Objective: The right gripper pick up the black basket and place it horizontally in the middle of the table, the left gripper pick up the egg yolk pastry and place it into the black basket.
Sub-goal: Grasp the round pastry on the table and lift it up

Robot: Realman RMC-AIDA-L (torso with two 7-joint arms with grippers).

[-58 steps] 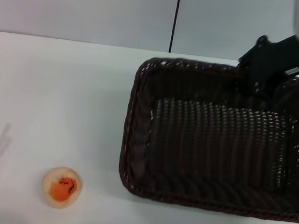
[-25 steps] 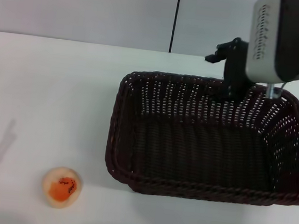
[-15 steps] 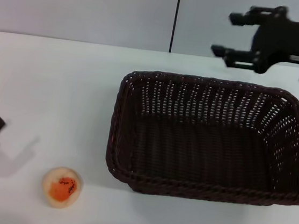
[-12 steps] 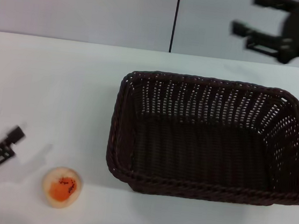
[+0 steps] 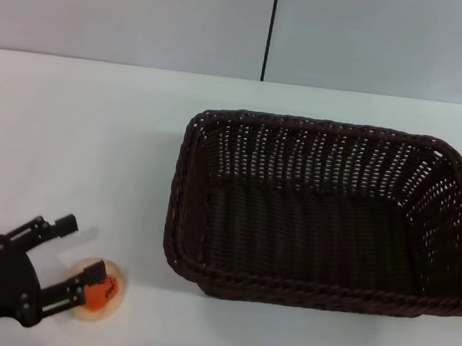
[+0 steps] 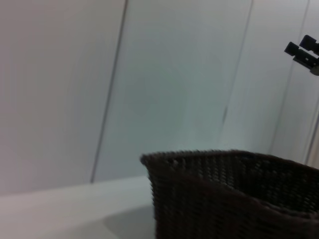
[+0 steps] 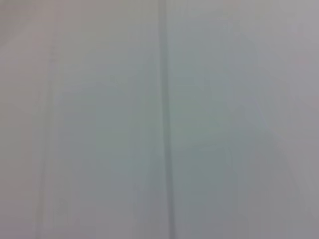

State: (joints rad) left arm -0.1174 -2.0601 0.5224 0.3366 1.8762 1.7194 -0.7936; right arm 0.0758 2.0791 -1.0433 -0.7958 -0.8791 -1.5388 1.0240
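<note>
The black basket point(image 5: 326, 217) stands lengthwise on the white table point(image 5: 95, 124), right of the middle, and is empty. Its near corner also shows in the left wrist view point(image 6: 224, 199). The egg yolk pastry point(image 5: 106, 294) lies at the front left of the table. My left gripper point(image 5: 80, 248) is open, low at the front left. Its nearer finger lies across the pastry's left side and the other finger is farther back, clear of it. My right gripper is out of the head view. It shows only as a small black shape high beyond the basket in the left wrist view point(image 6: 305, 50).
A grey wall with a dark vertical seam point(image 5: 271, 27) runs behind the table's back edge. The right wrist view shows only that wall and seam point(image 7: 164, 119). Bare table lies between the pastry and the basket's left rim.
My right gripper let go of the basket, rose and left the head view. My left gripper came in from the left edge and moved right, reaching the pastry. The basket shifted a little left.
</note>
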